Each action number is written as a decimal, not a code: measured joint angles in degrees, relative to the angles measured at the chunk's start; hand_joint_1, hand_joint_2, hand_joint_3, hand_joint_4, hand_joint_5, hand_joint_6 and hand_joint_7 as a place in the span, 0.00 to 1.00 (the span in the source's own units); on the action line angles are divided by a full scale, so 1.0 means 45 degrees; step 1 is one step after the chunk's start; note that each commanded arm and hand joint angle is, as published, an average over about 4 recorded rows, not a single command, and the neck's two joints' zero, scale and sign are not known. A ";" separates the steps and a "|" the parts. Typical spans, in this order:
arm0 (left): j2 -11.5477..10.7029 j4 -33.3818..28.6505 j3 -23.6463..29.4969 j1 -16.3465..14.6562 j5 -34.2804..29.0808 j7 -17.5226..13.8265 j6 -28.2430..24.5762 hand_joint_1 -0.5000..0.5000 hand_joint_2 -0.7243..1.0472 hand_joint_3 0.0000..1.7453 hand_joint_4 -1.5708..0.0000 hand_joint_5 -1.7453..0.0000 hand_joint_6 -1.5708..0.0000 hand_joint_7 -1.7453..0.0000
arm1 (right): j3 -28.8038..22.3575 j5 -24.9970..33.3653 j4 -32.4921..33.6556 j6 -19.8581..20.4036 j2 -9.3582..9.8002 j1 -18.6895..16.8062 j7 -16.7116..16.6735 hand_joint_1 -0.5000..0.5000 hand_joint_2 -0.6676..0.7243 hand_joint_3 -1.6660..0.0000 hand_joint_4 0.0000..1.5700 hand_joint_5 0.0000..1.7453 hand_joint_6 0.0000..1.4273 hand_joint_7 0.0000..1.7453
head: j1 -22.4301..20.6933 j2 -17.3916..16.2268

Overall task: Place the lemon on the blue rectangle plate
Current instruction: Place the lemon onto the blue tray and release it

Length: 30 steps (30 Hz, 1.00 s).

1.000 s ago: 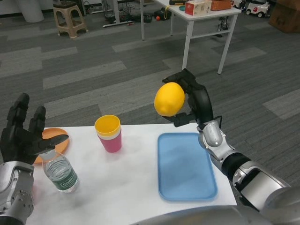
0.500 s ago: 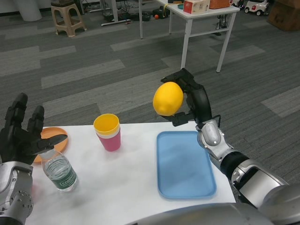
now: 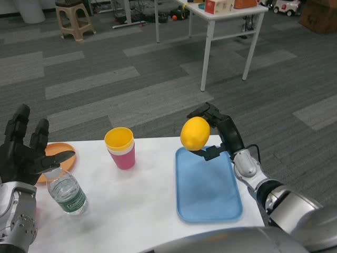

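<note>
My right hand [image 3: 218,132] holds a yellow lemon [image 3: 195,134] in the air, just above the far end of the blue rectangle plate [image 3: 208,187]. The plate lies flat on the white table [image 3: 137,205] at the right, with nothing on it. My left hand [image 3: 23,150] is raised at the far left edge of the table, fingers spread, holding nothing.
A yellow cup stacked in a pink cup [image 3: 121,148] stands mid-table at the far edge. A clear water bottle [image 3: 67,192] stands near my left hand, and an orange plate [image 3: 58,155] lies behind it. A white table [image 3: 226,21] and a stool [image 3: 73,18] stand across the carpet.
My right hand has lowered the lemon toward the blue plate's far end. The left hand has stayed in place. The view has tilted slightly.
</note>
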State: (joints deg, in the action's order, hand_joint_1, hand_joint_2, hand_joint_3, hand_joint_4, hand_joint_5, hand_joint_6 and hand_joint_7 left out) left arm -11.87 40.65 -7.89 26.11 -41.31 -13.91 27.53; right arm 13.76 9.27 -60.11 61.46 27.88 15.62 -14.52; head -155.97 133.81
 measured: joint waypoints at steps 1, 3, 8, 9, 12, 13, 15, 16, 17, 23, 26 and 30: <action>0.0000 0.0001 -0.0004 -0.0001 0.0000 0.0001 0.0000 0.04 0.50 0.05 1.00 0.88 1.00 0.88 | 0.0001 -0.0075 -0.0345 -0.0018 -0.0003 -0.0017 0.0107 0.33 0.05 0.29 0.51 0.72 0.90 0.92 | 0.0012 -0.0016; -0.0004 0.0003 -0.0012 -0.0002 -0.0001 0.0001 -0.0001 0.04 0.50 0.05 1.00 0.88 1.00 0.88 | 0.0003 -0.0192 -0.0938 -0.0092 -0.0007 -0.0070 0.0324 0.33 0.05 0.29 0.49 0.72 0.90 0.92 | 0.0046 -0.0037; -0.0005 0.0004 -0.0088 -0.0002 -0.0003 0.0001 0.0000 0.03 0.50 0.05 1.00 0.88 1.00 0.88 | 0.0049 -0.0265 -0.1292 -0.0152 -0.0001 -0.0113 0.0947 0.33 0.05 0.29 0.42 0.72 0.88 0.93 | 0.0103 -0.0080; -0.0005 0.0005 -0.0105 -0.0002 -0.0004 0.0001 0.0000 0.03 0.50 0.05 1.00 0.88 1.00 0.88 | 0.0081 -0.0300 -0.1326 -0.0156 0.0000 -0.0112 0.1086 0.33 0.05 0.29 0.41 0.72 0.88 0.94 | 0.0113 -0.0092; -0.0005 0.0008 -0.0150 -0.0002 -0.0006 0.0001 0.0000 0.03 0.50 0.05 1.00 0.88 1.00 0.88 | 0.0193 -0.0476 -0.1440 -0.0183 0.0004 -0.0107 0.1355 0.33 0.05 0.29 0.30 0.64 0.86 0.95 | 0.0109 -0.0116; -0.0005 0.0010 -0.0160 -0.0002 -0.0006 0.0001 0.0000 0.04 0.50 0.05 1.00 0.88 1.00 0.88 | 0.0249 -0.0517 -0.1506 -0.0203 0.0010 -0.0105 0.1455 0.33 0.05 0.29 0.24 0.57 0.84 0.94 | 0.0096 -0.0120; -0.0005 0.0014 -0.0171 -0.0002 -0.0006 0.0001 0.0000 0.04 0.50 0.05 1.00 0.88 1.00 0.88 | 0.0400 -0.0536 -0.1620 -0.0253 0.0041 -0.0103 0.1654 0.33 0.05 0.29 0.14 0.44 0.79 0.92 | 0.0084 -0.0131; -0.0005 0.0016 -0.0173 -0.0002 -0.0005 0.0001 0.0000 0.04 0.50 0.05 1.00 0.88 1.00 0.88 | 0.0504 -0.0537 -0.1646 -0.0290 0.0086 -0.0103 0.1748 0.33 0.05 0.29 0.12 0.42 0.76 0.92 | 0.0086 -0.0140; -0.0005 0.0018 -0.0175 -0.0002 -0.0006 0.0001 0.0000 0.04 0.50 0.05 1.00 0.88 1.00 0.88 | 0.0602 -0.0535 -0.1652 -0.0329 0.0149 -0.0102 0.1832 0.33 0.06 0.27 0.10 0.39 0.73 0.91 | 0.0076 -0.0151; 0.0001 0.0066 -0.0181 -0.0001 -0.0003 0.0001 0.0000 0.04 0.50 0.05 1.00 0.88 1.00 0.88 | 0.1454 -0.0488 -0.1739 -0.0506 0.0689 -0.0099 0.2128 0.33 0.09 0.24 0.01 0.11 0.31 0.59 | 0.0073 -0.0184; 0.0008 0.0146 -0.0187 0.0000 -0.0003 0.0001 0.0000 0.03 0.50 0.05 1.00 0.88 1.00 0.88 | 0.1527 -0.0457 -0.1883 -0.0613 0.0696 -0.0100 0.2209 0.29 0.09 0.24 0.00 0.01 0.13 0.31 | 0.0121 -0.0203; 0.0009 0.0312 -0.0218 0.0007 -0.0006 0.0001 0.0000 0.03 0.50 0.05 1.00 0.88 1.00 0.88 | 0.1546 -0.0273 -0.1922 -0.0638 0.0696 -0.0100 0.2250 0.25 0.09 0.19 0.00 0.00 0.01 0.02 | 0.0178 -0.0240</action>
State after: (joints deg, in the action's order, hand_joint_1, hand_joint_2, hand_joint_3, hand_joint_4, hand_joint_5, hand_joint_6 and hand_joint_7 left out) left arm -11.83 42.06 -8.87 26.14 -41.34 -13.91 27.52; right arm 20.72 8.04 -68.76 58.59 31.02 15.17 -4.39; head -155.17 132.73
